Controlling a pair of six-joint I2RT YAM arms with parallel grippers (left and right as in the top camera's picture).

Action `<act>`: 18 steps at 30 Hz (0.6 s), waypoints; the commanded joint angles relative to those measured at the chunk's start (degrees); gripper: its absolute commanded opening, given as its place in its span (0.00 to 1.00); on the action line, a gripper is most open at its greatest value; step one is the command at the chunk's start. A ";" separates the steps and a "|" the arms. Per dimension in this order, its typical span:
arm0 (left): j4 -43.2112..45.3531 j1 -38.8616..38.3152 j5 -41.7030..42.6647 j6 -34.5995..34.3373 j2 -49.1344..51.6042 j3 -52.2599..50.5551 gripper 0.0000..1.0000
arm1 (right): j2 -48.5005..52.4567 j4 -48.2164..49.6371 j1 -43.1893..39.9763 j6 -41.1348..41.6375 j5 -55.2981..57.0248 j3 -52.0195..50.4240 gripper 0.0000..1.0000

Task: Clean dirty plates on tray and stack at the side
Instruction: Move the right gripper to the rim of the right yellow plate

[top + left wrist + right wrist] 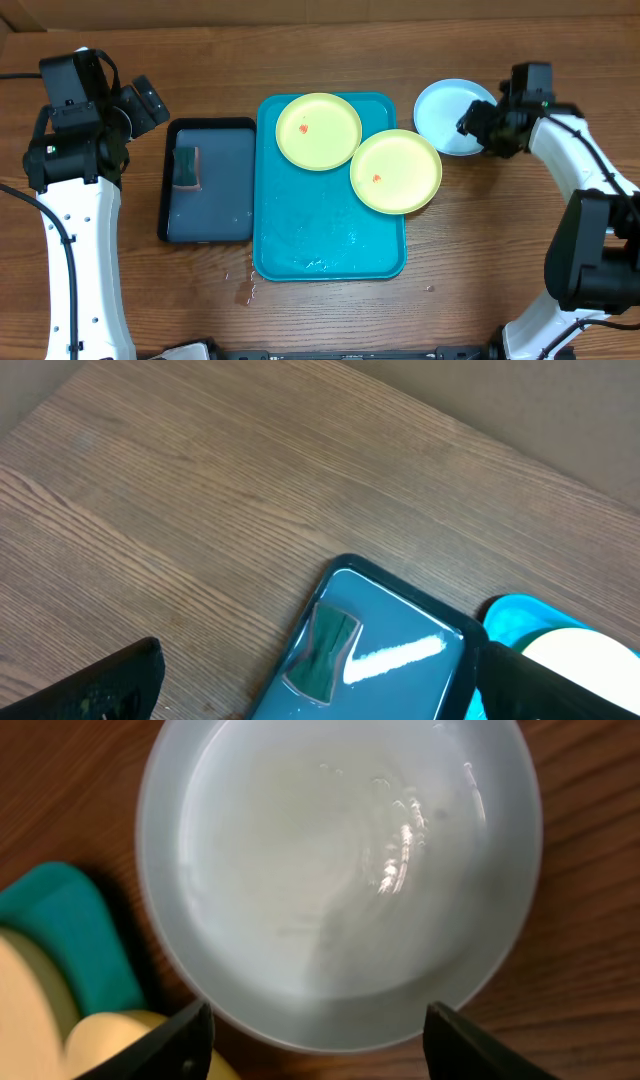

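- The blue plate (340, 870) lies flat on the counter (500, 250), just right of the tray (300, 240) and off it. Its bowl looks wet and shows no smear.
- Treat it as light, stiff plastic that is slick while wet. The thin raised rim is the only real hold, and a shallow pinch there could let it slip or tip.
- The two yellow-green plates (318, 131) each carry a red-orange spot. One lies inside the tray; the other (395, 171) overhangs its right rim, near the blue plate. That overhanging edge looks like the easiest place for you to get a finger under.
- Your right fingers (180, 1045) stand spread wide on either side of the blue plate's near rim and clamp nothing. I cannot tell whether the tips graze it.
- Your left fingers (110, 685) are spread fully above bare counter, beside the dark tray (400, 650) with its sponge (325, 650), and hold nothing.
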 commanded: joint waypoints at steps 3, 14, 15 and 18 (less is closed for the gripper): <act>0.26 0.09 0.48 -0.81 0.15 0.98 1.00 | -0.48 -9.57 -0.33 -3.43 -5.46 8.15 0.66; 0.24 0.09 0.48 -0.81 0.15 0.98 1.00 | -0.48 -27.23 0.46 -14.97 -5.68 8.28 0.64; 0.26 0.09 0.48 -0.81 0.15 0.98 1.00 | -0.48 -27.61 0.76 -15.91 -5.64 8.00 0.64; 0.26 0.09 0.48 -0.79 0.15 0.98 1.00 | -0.48 -27.47 1.49 -17.40 -5.66 6.73 0.63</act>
